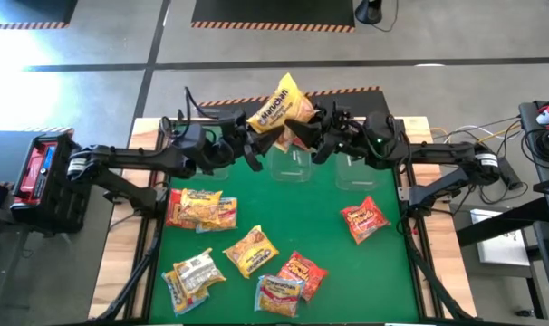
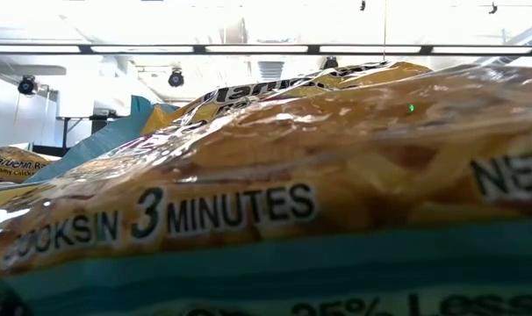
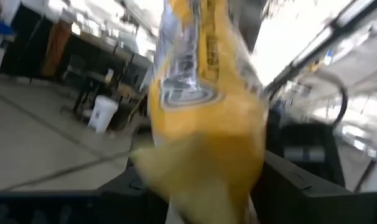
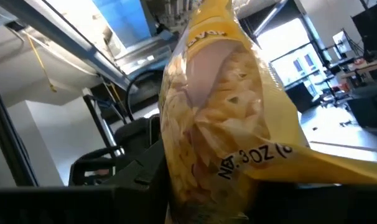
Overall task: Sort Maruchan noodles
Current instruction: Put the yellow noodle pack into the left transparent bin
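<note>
A yellow Maruchan noodle packet (image 1: 284, 104) is held up in the air above the table's far edge, between my two arms. My left gripper (image 1: 256, 138) is at its left lower end, and the packet (image 3: 207, 93) fills the left wrist view. My right gripper (image 1: 315, 136) is at its right lower end and is shut on it (image 4: 219, 112). Several other yellow and red noodle packets (image 1: 250, 249) lie flat on the green mat (image 1: 320, 213). My right gripper pinches the yellow packet by its lower end (image 4: 207, 186) between its two fingers (image 4: 135, 174). It comes from the table's right, slanting upward. The packet stands up above the fingers, tilted and lifted clear of the table.
Three clear bins (image 1: 291, 163) (image 1: 356, 170) stand on the mat's far side, right below the grippers. One red packet (image 1: 365, 219) lies alone at the right. In the low view a packet (image 2: 266, 175) lies right before the camera and blocks the table.
</note>
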Available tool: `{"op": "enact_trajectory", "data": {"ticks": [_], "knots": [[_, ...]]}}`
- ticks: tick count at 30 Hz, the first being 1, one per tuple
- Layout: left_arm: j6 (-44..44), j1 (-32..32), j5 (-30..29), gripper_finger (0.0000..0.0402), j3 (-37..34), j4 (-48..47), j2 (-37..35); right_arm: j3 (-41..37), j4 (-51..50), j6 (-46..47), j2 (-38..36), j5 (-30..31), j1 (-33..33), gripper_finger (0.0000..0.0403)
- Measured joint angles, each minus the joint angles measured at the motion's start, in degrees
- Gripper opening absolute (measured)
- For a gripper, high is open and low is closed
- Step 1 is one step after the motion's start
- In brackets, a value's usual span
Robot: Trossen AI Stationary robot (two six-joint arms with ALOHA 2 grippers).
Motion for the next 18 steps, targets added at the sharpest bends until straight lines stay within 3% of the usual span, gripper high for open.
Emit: {"op": "enact_trajectory", "data": {"ticks": [7, 14, 18], "knots": [[0.5, -0.1, 0.1, 0.0208, -0.1, -13.3, -5.6, 0.2, -6.1, -1.5, -3.3, 0.6, 0.0, 0.0139], [3.0, -0.1, 1.1, 0.0219, -0.1, -23.0, -10.4, 0.1, -24.6, -3.0, -7.9, 0.3, 0.0, 0.0139], [3.4, -0.1, 4.7, 0.0219, 0.0, -24.8, -10.8, 0.0, -30.2, -3.4, -8.1, -5.4, 0.1, 0.0139]]}}
